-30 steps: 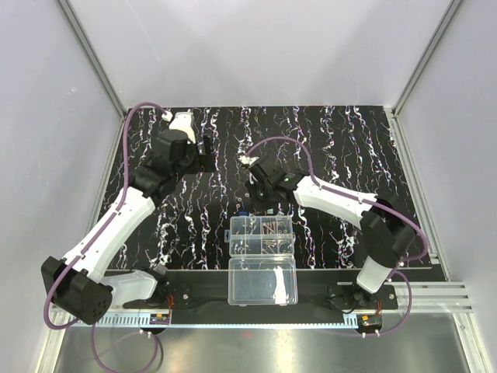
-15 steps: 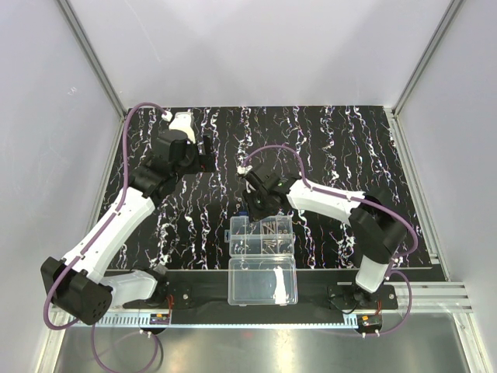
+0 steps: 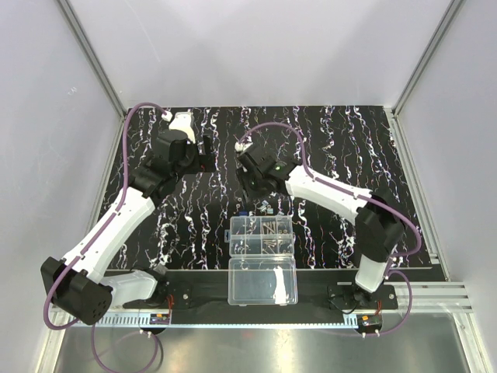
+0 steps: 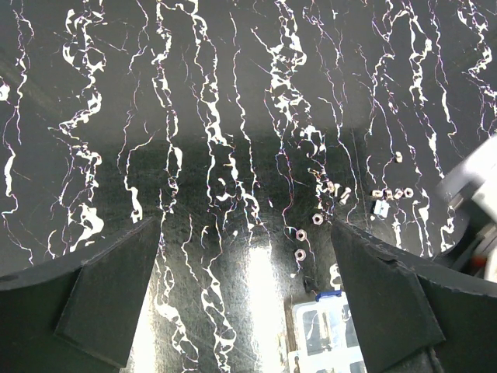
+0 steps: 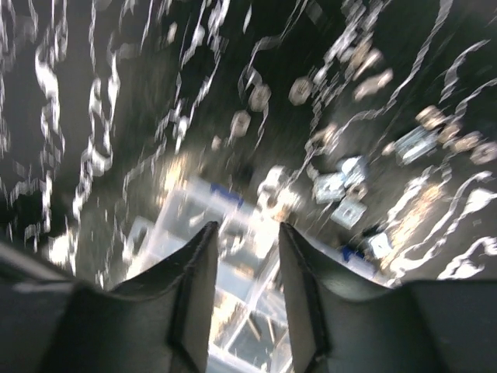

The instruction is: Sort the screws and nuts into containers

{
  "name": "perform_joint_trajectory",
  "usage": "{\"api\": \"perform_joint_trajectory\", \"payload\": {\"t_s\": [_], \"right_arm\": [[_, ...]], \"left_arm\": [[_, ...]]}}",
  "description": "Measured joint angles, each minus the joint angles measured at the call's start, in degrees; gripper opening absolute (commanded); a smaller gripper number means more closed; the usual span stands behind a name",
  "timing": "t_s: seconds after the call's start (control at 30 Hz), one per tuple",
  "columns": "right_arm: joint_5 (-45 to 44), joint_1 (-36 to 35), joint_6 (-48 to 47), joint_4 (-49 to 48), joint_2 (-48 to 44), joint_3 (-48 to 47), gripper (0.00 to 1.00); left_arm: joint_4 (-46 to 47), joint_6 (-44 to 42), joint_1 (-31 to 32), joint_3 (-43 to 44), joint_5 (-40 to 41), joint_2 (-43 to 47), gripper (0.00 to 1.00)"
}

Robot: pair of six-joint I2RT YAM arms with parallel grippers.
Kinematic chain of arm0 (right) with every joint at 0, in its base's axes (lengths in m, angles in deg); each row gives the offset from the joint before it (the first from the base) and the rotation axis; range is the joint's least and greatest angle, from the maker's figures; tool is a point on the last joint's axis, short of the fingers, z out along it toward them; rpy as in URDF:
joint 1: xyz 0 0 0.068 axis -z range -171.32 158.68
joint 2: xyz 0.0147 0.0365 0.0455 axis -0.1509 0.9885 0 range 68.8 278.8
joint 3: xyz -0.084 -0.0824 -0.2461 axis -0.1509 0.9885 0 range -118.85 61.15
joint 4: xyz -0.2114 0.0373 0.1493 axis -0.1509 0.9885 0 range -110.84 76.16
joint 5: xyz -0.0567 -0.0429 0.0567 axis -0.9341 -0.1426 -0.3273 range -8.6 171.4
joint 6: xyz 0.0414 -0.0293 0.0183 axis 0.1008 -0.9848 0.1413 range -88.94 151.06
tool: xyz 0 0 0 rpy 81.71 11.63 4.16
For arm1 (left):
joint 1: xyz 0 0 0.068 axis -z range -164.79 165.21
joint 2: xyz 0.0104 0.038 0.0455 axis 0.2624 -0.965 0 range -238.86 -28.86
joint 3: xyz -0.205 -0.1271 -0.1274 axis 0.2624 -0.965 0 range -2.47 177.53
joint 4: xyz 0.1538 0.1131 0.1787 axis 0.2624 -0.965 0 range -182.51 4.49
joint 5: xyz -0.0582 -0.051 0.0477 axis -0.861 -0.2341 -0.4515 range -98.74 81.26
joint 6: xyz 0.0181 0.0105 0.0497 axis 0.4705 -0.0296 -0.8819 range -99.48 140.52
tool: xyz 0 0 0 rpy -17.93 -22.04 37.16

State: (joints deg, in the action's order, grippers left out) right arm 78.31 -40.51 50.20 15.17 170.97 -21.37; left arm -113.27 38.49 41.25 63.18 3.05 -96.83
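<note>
The containers point(image 3: 261, 235) are the compartments of a clear organizer box near the front of the mat; some hold slim screws point(image 3: 270, 230). My right gripper point(image 3: 253, 186) hovers just behind the box. In the blurred right wrist view it point(image 5: 246, 233) is open with nothing between its fingers point(image 5: 190, 287), above the compartments point(image 5: 241, 318). Loose nuts point(image 5: 258, 97) lie on the mat beyond. My left gripper point(image 3: 204, 148) hangs over the mat's back left, open point(image 4: 245, 311) and empty. Nuts point(image 4: 300, 233) and small screws point(image 4: 331, 187) lie ahead of it, to its right.
The box's undivided clear lid point(image 3: 262, 281) lies flat toward the near edge. A small blue piece point(image 3: 243, 208) sits at the box's back left corner. Square silvery pieces point(image 5: 342, 186) lie among the loose parts. The black, white-streaked mat point(image 3: 342, 140) covers the table.
My right gripper's jaws have parted from shut to open, and its wrist has drawn back from the box toward the rear left. The left arm has not moved.
</note>
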Motion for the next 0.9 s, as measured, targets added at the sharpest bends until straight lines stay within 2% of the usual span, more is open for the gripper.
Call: {"api": "perform_joint_trajectory", "payload": {"t_s": [0.17, 0.4, 0.9], "right_arm": [[-6.0, 0.9, 3.2, 1.6, 5.0, -6.6, 0.39], [-8.4, 2.3, 7.5, 4.4, 13.6, -8.2, 0.37], [-8.3, 3.3, 10.3, 2.6, 17.1, -8.2, 0.35]], "left_arm": [[0.0, 0.0, 0.0, 0.0, 0.0, 0.0, 0.99], [0.0, 0.0, 0.0, 0.0, 0.0, 0.5, 0.99], [0.0, 0.0, 0.0, 0.0, 0.1, 0.5, 0.99]]}}
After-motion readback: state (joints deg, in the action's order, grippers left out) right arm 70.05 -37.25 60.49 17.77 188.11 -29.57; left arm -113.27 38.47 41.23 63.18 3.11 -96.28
